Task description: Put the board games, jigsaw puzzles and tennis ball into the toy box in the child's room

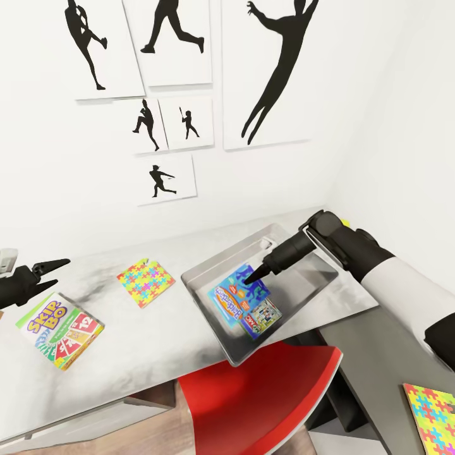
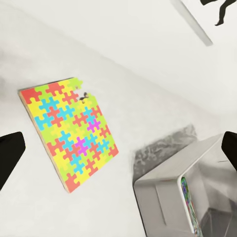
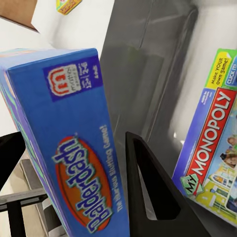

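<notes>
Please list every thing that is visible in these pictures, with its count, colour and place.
toy box: 1, light grey, on the table.
board games in the box: 2, blue Balderdash held by the right gripper, Monopoly lying beside it.
Skip-Bo game: 1, white-green, table's left part.
jigsaw puzzles: 2, multicoloured, one left of the box, one on the dark section.
table: 1, light grey.
red chair: 1, under the table edge.
silhouette pictures: 6, on the wall.
left gripper: open, above the table.
right gripper: over the box.
</notes>
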Controlling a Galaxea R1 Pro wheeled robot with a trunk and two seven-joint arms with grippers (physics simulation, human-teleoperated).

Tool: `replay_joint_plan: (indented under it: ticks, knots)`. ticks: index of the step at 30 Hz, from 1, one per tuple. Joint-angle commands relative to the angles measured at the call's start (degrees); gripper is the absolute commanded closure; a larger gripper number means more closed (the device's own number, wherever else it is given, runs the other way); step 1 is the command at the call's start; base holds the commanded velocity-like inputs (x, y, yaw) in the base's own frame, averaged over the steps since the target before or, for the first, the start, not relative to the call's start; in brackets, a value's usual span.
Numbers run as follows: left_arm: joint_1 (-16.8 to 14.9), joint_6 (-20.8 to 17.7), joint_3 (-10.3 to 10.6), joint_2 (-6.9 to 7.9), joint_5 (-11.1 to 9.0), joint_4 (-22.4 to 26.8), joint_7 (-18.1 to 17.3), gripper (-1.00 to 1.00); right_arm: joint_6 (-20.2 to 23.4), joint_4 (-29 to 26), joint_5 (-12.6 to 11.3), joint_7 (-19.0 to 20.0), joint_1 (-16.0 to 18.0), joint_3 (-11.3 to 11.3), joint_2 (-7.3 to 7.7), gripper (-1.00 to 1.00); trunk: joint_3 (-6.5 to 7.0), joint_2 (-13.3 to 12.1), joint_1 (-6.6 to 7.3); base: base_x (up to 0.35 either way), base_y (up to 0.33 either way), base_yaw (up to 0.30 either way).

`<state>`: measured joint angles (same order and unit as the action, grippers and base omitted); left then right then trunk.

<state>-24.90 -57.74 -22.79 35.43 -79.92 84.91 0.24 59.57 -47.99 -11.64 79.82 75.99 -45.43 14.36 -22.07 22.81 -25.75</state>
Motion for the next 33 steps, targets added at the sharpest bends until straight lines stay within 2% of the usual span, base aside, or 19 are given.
replay_joint_plan:
  ticks: [1,11,33]
  knots:
    - [-0.06,-0.27,-0.05,0.00,-0.07,0.02,0.02,-1.00,0.43,-0.02,-0.25,0.04,0.10,-0.20,0.02,1.00,-0.10,0.11,-0.03,0.000,0.000,0.000]
    - [-0.06,-0.27,-0.06,-0.01,-0.12,0.06,0.04,-1.00,0.43,0.26,-0.23,-0.01,0.05,-0.16,-0.57,1.00,-0.40,0.11,-0.03,0.000,0.000,-0.013]
    - [-0.06,-0.25,-0.02,-0.02,0.14,0.08,0.19,-1.00,0.43,0.61,-0.31,-0.02,0.14,-0.18,-0.95,1.00,-2.29,0.11,-0.03,0.000,0.000,-0.008]
